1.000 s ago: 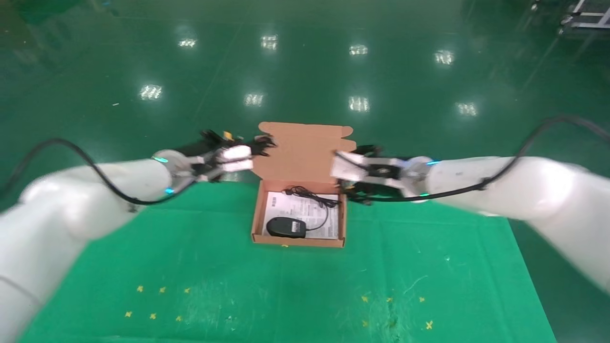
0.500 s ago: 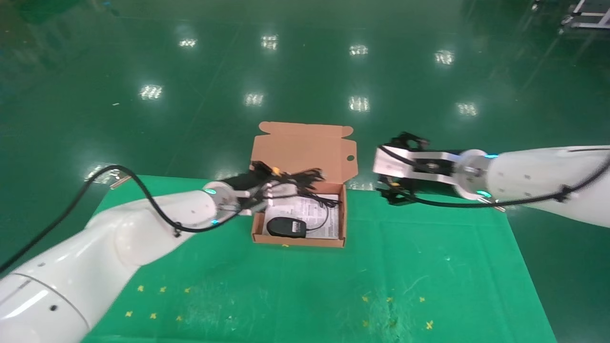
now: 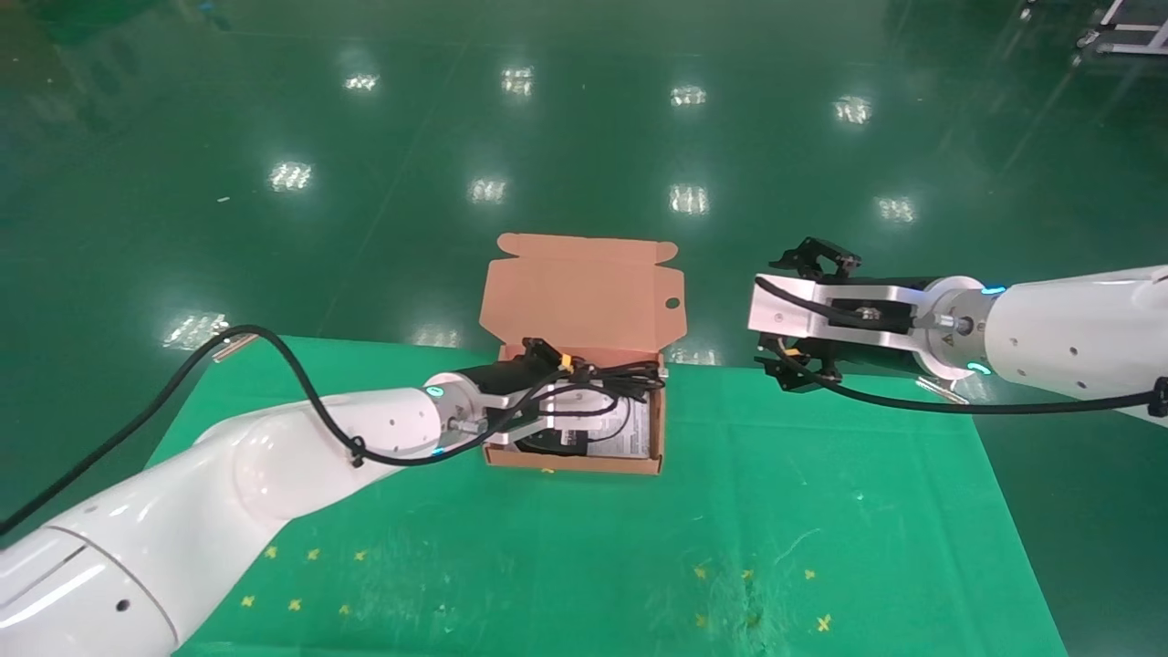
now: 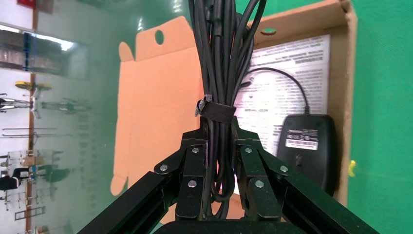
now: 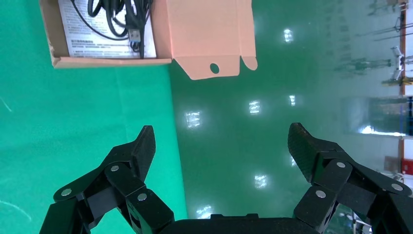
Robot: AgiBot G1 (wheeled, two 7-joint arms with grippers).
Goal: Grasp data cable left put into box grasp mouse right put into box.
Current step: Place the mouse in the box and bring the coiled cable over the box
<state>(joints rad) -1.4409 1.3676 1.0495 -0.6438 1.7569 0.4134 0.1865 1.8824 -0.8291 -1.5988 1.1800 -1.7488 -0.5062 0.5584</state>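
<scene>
The salmon box stands open at the green mat's far edge, its flap lid upright. The dark grey mouse lies inside on the white printed sheet, its cord looped beside it; in the head view my left gripper mostly hides it. My left gripper is shut on the data cable, a strapped black bundle held low over the box; the left wrist view shows the fingers clamping it. My right gripper is open and empty, right of the box; the right wrist view shows its jaws wide apart.
The green mat covers the table, with small yellow cross marks near its front. Glossy green floor lies beyond the far edge, just behind the box. In the right wrist view the box sits off to one side.
My left arm has swung down and right, carrying the data cable from beside the lid to low over the box. My right gripper has drawn back to the right, away from the box.
</scene>
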